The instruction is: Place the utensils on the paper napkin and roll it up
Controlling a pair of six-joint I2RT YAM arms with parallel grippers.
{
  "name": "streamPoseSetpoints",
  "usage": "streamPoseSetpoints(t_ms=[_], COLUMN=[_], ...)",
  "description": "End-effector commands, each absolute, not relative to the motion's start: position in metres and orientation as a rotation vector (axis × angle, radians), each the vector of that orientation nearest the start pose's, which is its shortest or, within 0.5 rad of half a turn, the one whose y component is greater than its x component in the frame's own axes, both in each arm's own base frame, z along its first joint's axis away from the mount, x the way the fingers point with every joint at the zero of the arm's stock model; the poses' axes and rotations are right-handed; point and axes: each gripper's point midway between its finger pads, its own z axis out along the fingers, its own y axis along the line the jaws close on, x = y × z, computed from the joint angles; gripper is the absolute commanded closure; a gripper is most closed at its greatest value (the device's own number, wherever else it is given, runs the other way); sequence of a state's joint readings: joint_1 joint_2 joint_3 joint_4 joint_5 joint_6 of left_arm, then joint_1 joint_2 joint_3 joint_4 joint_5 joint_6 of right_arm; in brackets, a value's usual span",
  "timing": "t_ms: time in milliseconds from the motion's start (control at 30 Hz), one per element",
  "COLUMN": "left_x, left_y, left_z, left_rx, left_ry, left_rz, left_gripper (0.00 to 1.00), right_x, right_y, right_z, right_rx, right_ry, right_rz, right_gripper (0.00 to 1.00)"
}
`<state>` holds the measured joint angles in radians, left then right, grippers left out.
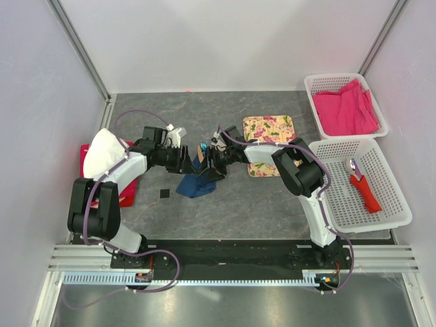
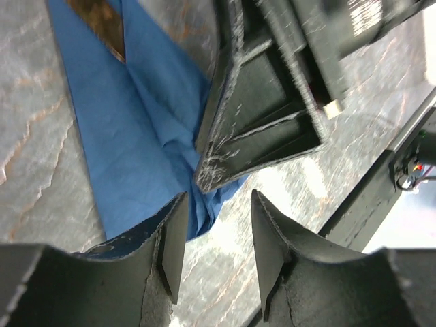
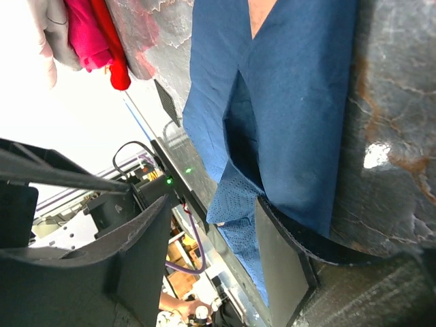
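Napkin (image 1: 196, 182), dark blue, lies loosely folded and rumpled near the table's middle, more a slack bundle than a tight roll. A bright-blue tip at its 12 o'clock end is probably a utensil (image 1: 202, 148); any others are hidden, presumably inside the folds.

The left gripper (image 2: 216, 225) comes in from 9 o'clock and the right gripper (image 3: 212, 211) from 3 o'clock, nearly nose to nose over the bundle. Each has its fingers apart with nothing clamped between them. The napkin's edge lies just beside one finger of each, so the cloth seems to rest on its own, free to spring open.

Crowding is the main obstacle, since each gripper blocks the other's path.

A floral mat (image 1: 269, 128) sits at 2 o'clock and a black square (image 1: 164, 194) at 8 o'clock. A basket (image 1: 402, 204) with a red-handled tool (image 1: 364, 191) stands well apart at 3 o'clock.
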<state>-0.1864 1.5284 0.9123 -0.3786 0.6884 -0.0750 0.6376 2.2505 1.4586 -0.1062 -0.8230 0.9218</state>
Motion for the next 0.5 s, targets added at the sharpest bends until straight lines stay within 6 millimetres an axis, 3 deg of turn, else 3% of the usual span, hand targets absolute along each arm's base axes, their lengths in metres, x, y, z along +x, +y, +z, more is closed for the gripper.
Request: streamPoseSetpoints(t_ms=[0,133,300,467], left_x=[0.298,0.285,0.278,0.276], left_y=[-0.180,-0.175,-0.176,-0.174], left_z=[0.105,0.085,0.074,0.057], left_rx=[0.391,0.310,0.226,0.191], left_ry=[2.373,2.457,2.476,2.521], left_rz=[-1.046,-1.060,-1.085,-1.071], left_gripper=[0.51,0.50,0.51,0.56], right_x=[0.298,0.298,0.297,0.297], right_y=[0.408,0.408,0.408,0.408], right_z=[0.029,0.030,0.031,0.030], right_rx=[0.012,0.023,0.040,0.050], right_ry=[2.866,2.865,2.860,2.864], right_rz=[1.512,1.531,1.542,1.545], right_gripper=[0.40,0.41,0.47,0.48])
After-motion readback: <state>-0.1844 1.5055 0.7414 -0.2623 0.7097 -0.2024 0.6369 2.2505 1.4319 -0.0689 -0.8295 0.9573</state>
